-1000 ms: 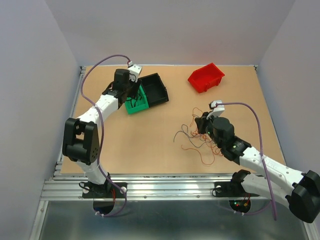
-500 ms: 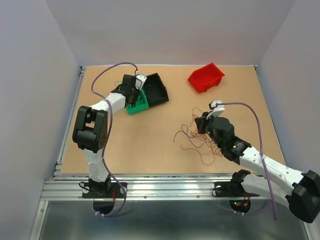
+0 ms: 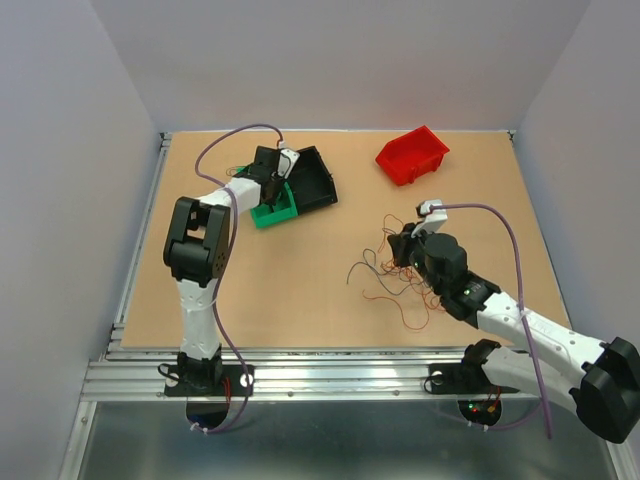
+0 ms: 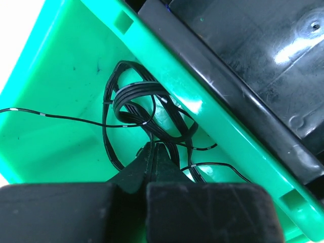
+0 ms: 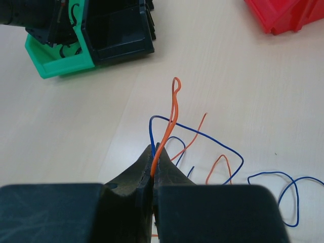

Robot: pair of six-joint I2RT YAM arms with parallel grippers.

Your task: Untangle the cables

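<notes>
A loose tangle of thin cables (image 3: 400,282) lies on the table at centre right. My right gripper (image 3: 405,246) sits at its far edge. In the right wrist view, that gripper (image 5: 153,154) is shut on an orange cable (image 5: 172,109) that rises in a loop from the jaw tips, and a blue cable (image 5: 215,137) curves beside it. My left gripper (image 3: 268,178) reaches into the green bin (image 3: 268,212). The left wrist view shows it (image 4: 153,147) shut, its tips just over a coil of black cables (image 4: 136,95) on the bin floor (image 4: 55,126). No strand shows between its jaws.
A black bin (image 3: 312,178) stands against the green bin's right side. A red bin (image 3: 412,155) sits at the far right. The lavender arm cords arch over both arms. A metal rail runs along the table's near edge.
My left gripper has gone from open to shut over the green bin, and the left arm's elbow has swung right and folded upward. The right arm holds still with the orange cable.
</notes>
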